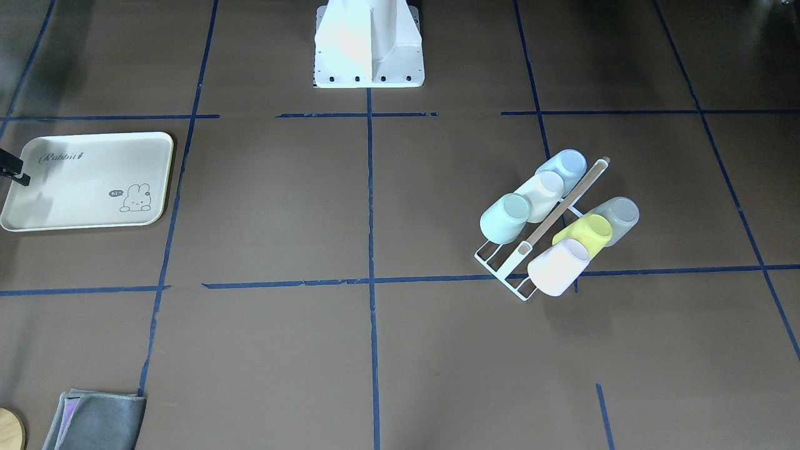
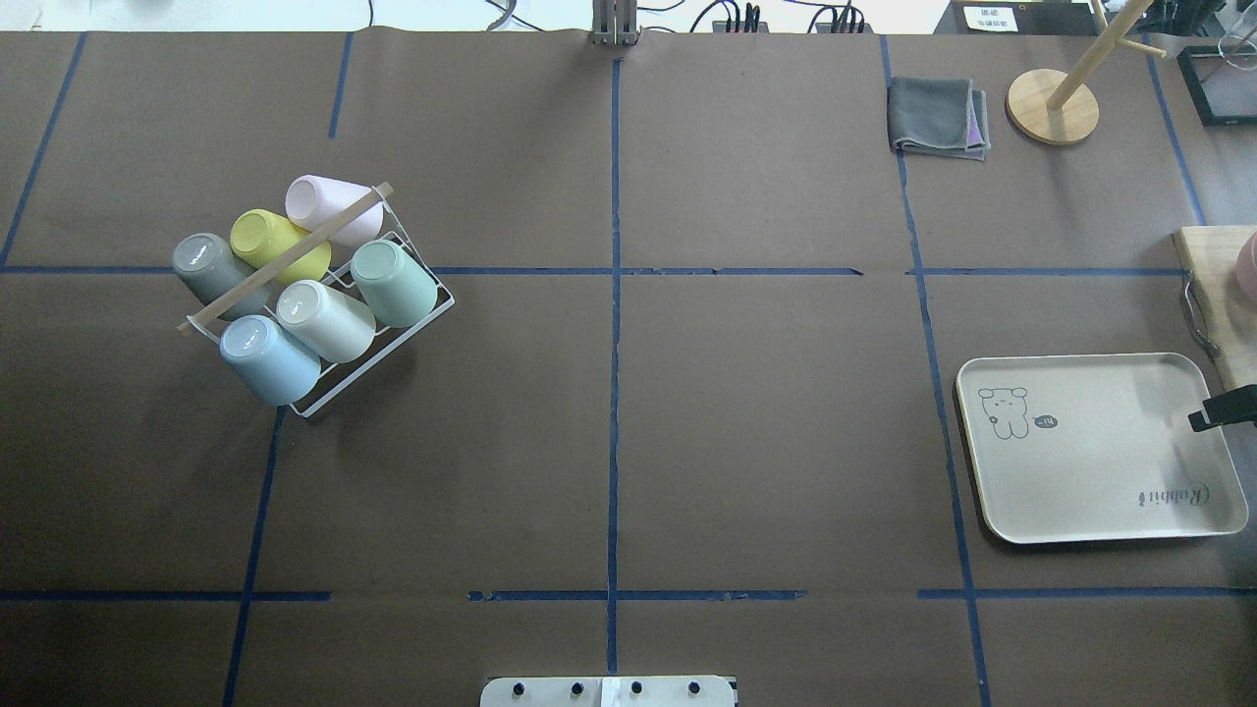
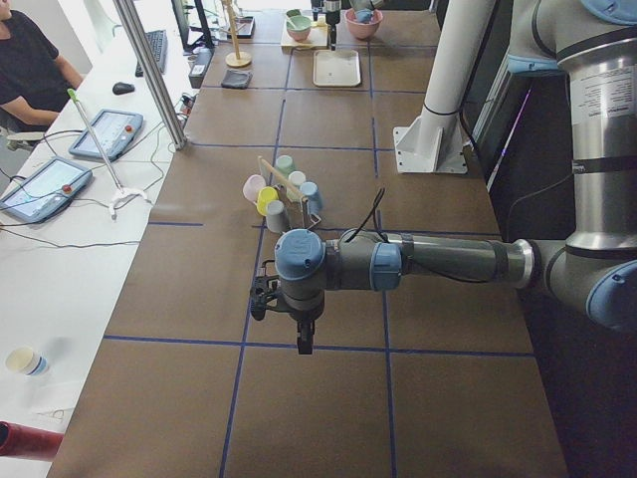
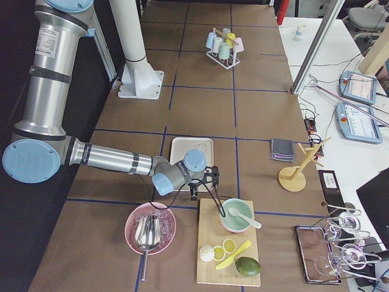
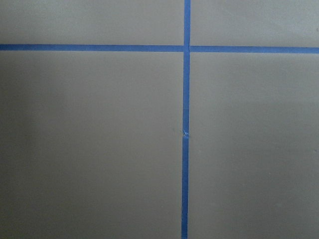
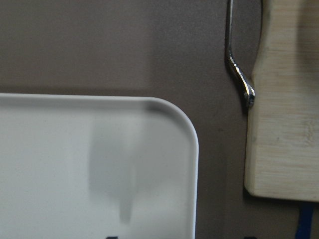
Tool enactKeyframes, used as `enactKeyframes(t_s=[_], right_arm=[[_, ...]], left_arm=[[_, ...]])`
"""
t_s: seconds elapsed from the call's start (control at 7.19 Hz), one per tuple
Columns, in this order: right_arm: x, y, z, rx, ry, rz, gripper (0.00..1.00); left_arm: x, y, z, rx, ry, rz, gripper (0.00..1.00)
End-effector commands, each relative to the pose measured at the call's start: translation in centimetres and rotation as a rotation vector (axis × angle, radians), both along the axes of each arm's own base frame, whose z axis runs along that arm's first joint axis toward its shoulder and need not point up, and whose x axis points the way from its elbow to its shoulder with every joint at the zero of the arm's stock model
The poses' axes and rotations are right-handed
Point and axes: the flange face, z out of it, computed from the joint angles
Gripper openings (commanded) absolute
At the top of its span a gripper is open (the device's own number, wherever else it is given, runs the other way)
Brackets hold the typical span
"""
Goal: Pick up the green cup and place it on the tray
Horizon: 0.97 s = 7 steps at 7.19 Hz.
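The pale mint-green cup (image 2: 395, 283) lies tilted on a white wire rack (image 2: 420, 320) on the robot's left side of the table, at the rack's end nearest the table's middle; it also shows in the front view (image 1: 505, 217). The cream "Rabbit" tray (image 2: 1100, 447) lies far to the right and holds nothing; it also shows in the front view (image 1: 87, 181) and the right wrist view (image 6: 75, 164). My right gripper (image 2: 1218, 410) hovers over the tray's outer edge, its fingertips apart. My left gripper (image 3: 284, 324) hangs over bare table past the rack; I cannot tell its state.
The rack also holds light blue (image 2: 265, 358), cream (image 2: 324, 319) and yellow-green (image 2: 275, 244) cups, plus grey and pink ones, under a wooden handle (image 2: 285, 257). A wooden cutting board (image 2: 1223, 295) lies beside the tray. A grey cloth (image 2: 933, 116) and a wooden stand (image 2: 1053, 106) sit beyond.
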Motion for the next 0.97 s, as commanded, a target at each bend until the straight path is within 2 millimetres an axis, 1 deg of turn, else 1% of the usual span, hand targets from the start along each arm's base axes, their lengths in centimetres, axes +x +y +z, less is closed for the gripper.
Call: enactKeyframes(t_s=[0.0,0.14,0.28,0.42,0.7,0.83], right_arm=[[-0.41,0.12,0.36,-0.007,0.004,-0.01,0.82],[-0.48,0.13,0.28,-0.006,0.003,-0.012,0.82],[-0.48,0.14,0.34,-0.004,0.003,-0.013,0.75],[-1.05,0.31,0.58,0.001,0.007,-0.032,0.71],[-1.02,0.3,0.69,0.002,0.011,-0.031,0.71],[-1.11,0.32,0.57,0.002,0.007,-0.032,0.63]], left_arm=[[0.0,0.03,0.0,0.0,0.0,0.0,1.0],[0.01,0.03,-0.01,0.0,0.002,0.0,1.0],[0.02,0.02,-0.04,0.002,0.003,0.0,1.0],[0.02,0.16,0.09,0.0,0.003,0.001,1.0],[0.02,0.16,0.09,0.0,0.003,0.001,1.0],[0.02,0.16,0.09,0.0,0.003,0.001,1.0]])
